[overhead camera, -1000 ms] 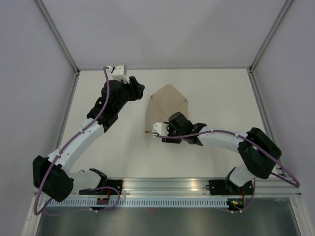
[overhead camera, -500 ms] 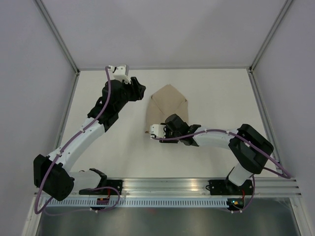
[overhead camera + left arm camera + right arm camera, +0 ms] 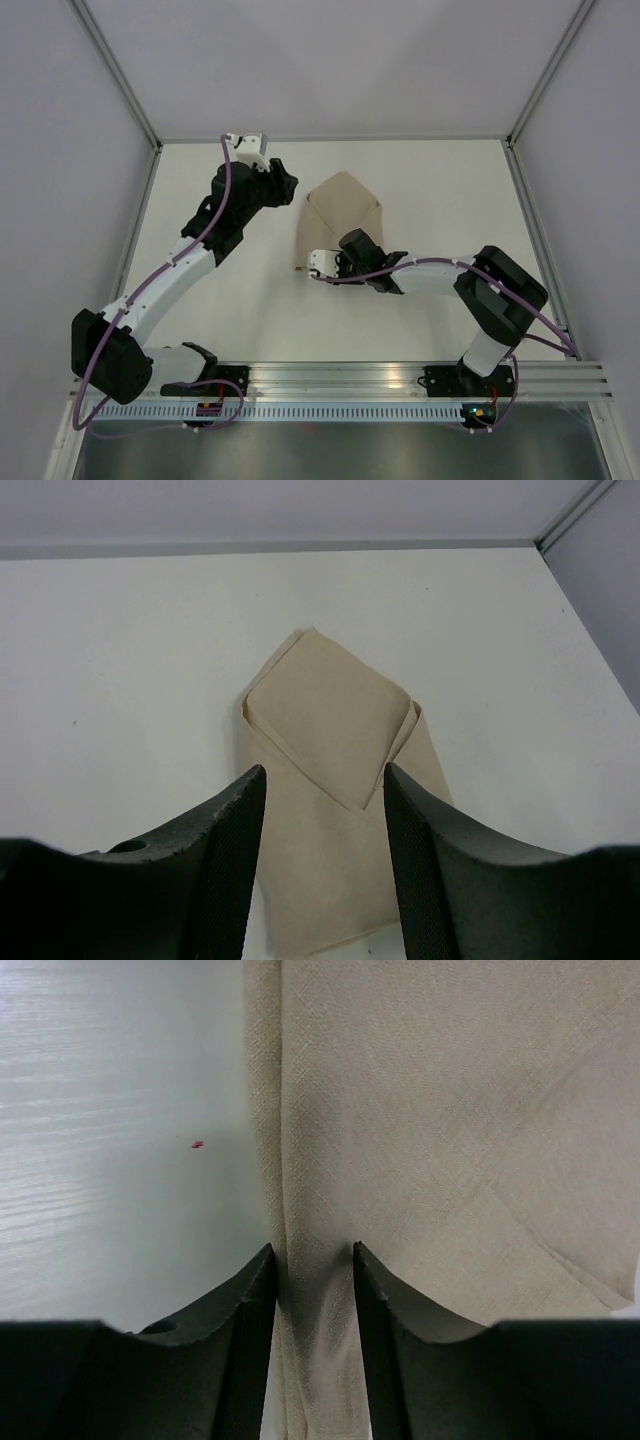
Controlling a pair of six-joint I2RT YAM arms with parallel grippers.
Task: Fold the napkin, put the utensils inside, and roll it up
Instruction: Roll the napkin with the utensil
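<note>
The tan napkin lies flat in the middle of the table, folded like an envelope with a pointed far end. It also shows in the left wrist view and the right wrist view. My right gripper is low at the napkin's near edge. Its jaws are closing on a puckered ridge of the napkin's near edge. My left gripper hovers open and empty off the napkin's far left side, with the cloth seen between its fingers. No utensils are visible.
The white table is walled by grey panels on the left, right and far sides. A metal rail with the arm bases runs along the near edge. A tiny red speck lies on the table beside the napkin's edge.
My right gripper has slid a little to the left along the napkin's near edge, its elbow drawing in. My left gripper has shifted slightly to the right.
</note>
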